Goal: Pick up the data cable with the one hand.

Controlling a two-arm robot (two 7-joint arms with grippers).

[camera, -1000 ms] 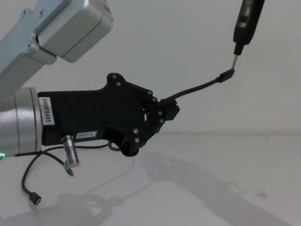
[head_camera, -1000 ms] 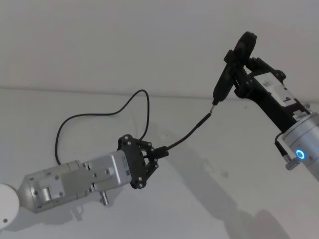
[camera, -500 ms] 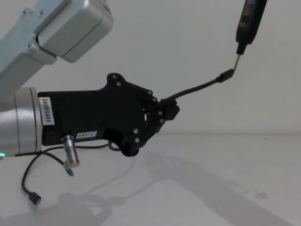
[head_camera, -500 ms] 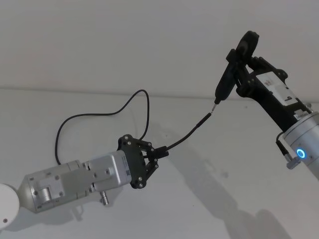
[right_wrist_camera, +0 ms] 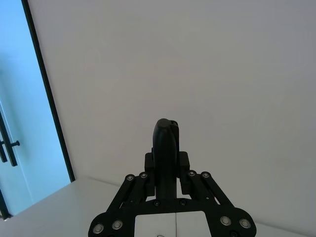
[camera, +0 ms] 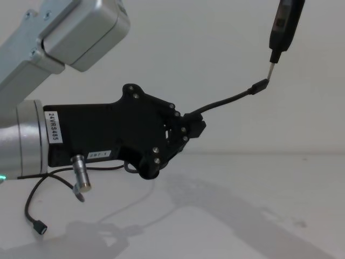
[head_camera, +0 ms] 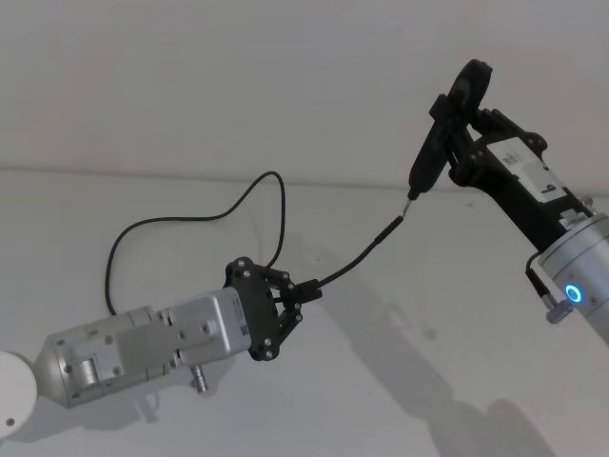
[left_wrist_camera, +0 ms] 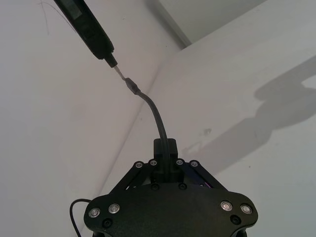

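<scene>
The data cable (head_camera: 193, 217) is thin and black. It loops over the white table, and its small flat plug (camera: 39, 228) lies near the front left. My left gripper (head_camera: 306, 288) is shut on the cable a short way behind the slim straight plug (head_camera: 393, 227). That end rises clear of the table; the plug also shows in the chest view (camera: 260, 86) and the left wrist view (left_wrist_camera: 132, 85). My right gripper (head_camera: 460, 143) hangs at the upper right, shut on a dark pen-shaped tool (head_camera: 426, 162). The tool's thin metal tip (camera: 272, 69) is at the slim plug's end.
The white table (head_camera: 428, 362) meets a plain white wall at the back. A short black wire with a silver cylindrical plug (camera: 81, 181) hangs from my left wrist. A blue-lit door (right_wrist_camera: 19, 123) shows in the right wrist view. A white round base (head_camera: 11, 400) sits at the lower left.
The pen tool's tip has shifted very slightly beside the slim plug. The left gripper and the cable have kept their place.
</scene>
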